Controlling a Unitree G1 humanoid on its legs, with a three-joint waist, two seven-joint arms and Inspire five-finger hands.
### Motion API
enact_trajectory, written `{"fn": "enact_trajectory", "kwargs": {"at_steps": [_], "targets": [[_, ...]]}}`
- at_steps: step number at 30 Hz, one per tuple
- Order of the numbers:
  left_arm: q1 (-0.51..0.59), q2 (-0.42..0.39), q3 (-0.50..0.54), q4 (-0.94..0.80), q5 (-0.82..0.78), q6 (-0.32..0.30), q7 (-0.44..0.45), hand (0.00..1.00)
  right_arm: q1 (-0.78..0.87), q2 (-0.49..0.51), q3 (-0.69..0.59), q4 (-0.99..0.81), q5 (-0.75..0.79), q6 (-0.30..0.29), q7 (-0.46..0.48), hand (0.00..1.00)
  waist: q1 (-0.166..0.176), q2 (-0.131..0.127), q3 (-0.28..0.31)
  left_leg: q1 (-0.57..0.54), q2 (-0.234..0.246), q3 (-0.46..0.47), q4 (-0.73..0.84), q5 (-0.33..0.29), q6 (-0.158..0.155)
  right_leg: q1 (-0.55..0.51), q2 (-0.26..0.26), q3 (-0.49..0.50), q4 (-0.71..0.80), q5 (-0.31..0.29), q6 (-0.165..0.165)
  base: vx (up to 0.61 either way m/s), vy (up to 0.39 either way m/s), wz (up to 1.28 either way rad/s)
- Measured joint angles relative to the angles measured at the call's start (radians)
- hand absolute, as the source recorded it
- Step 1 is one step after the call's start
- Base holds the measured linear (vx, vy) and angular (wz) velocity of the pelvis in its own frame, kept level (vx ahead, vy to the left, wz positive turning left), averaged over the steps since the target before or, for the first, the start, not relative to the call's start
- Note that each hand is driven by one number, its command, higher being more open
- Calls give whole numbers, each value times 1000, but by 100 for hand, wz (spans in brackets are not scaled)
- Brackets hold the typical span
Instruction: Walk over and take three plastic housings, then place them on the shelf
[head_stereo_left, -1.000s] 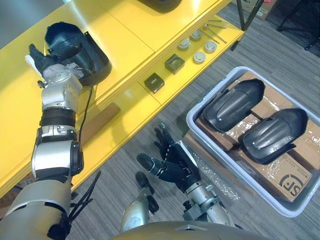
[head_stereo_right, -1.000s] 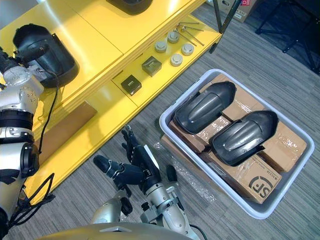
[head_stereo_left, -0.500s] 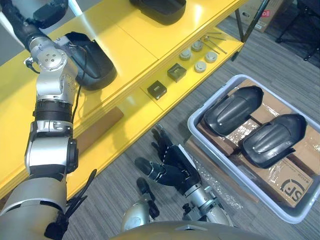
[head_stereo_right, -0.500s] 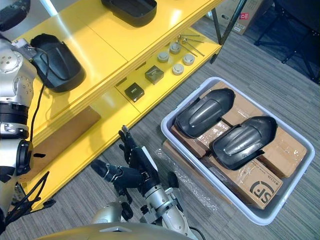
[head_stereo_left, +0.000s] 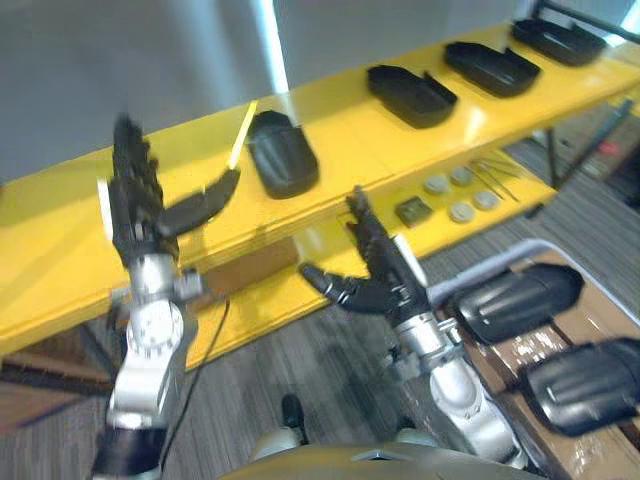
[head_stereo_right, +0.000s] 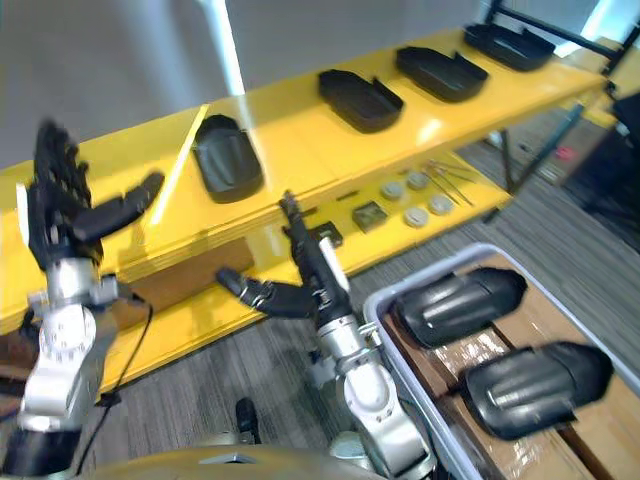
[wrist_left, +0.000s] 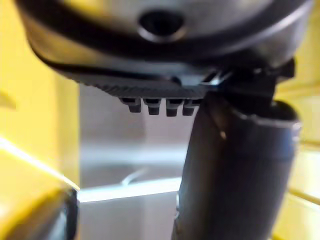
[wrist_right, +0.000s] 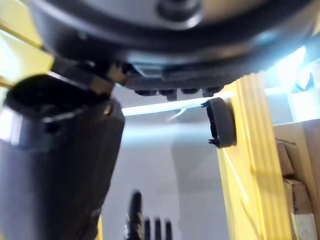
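Left robot hand (head_stereo_left: 138, 215) and right robot hand (head_stereo_left: 390, 285), fingers spread and empty, before yellow shelf (head_stereo_left: 345, 140) bearing plastic housings (head_stereo_left: 283, 155).

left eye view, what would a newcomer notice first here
The bright yellow shelf runs across the view with a row of black plastic housings on its top level. Before it both dark hands are up with fingers spread and empty: the left hand at the left, the right hand near the middle. Two more housings lie in a grey bin at lower right.
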Motion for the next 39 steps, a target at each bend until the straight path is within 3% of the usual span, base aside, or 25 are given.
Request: {"fn": "enact_trajectory", "kwargs": {"at_steps": [2,7,16,25,39], "targets": [[118,-70,15,2,-8,0,-41,100,-42,14,-28,46,-3,21,-1,100,27,-15,-14,-13,-1,-24,0,15,-7,5,2,-27,0,0,0,-46,14,33],[205,-138,-24,3,-12,2,-103,100,-110,56,-22,180,-2,96,-16,100,63,-42,-37,-31,-7,-60,0,32,-2,10,2,-62,1,2,-1,-22,13,23],[219,-165,-96,23,-20,2,-220,100,-267,86,-43,413,-3,136,-94,100,102,-35,-37,-35,-15,-100,0,38,-1,31,1,-102,-1,1,0,-16,3,13],[213,-165,-153,60,-48,2,-271,100,-363,121,-100,489,-5,133,-148,100,102,-31,-36,-46,-16,-103,0,43,-1,30,3,-110,-17,7,-1,9,-6,1],[204,-166,-222,119,-53,2,-269,100,-455,125,-123,498,-44,109,-101,100,102,-26,3,-49,-17,-116,0,40,-6,29,3,-116,-17,5,-2,-1,0,0]]}}
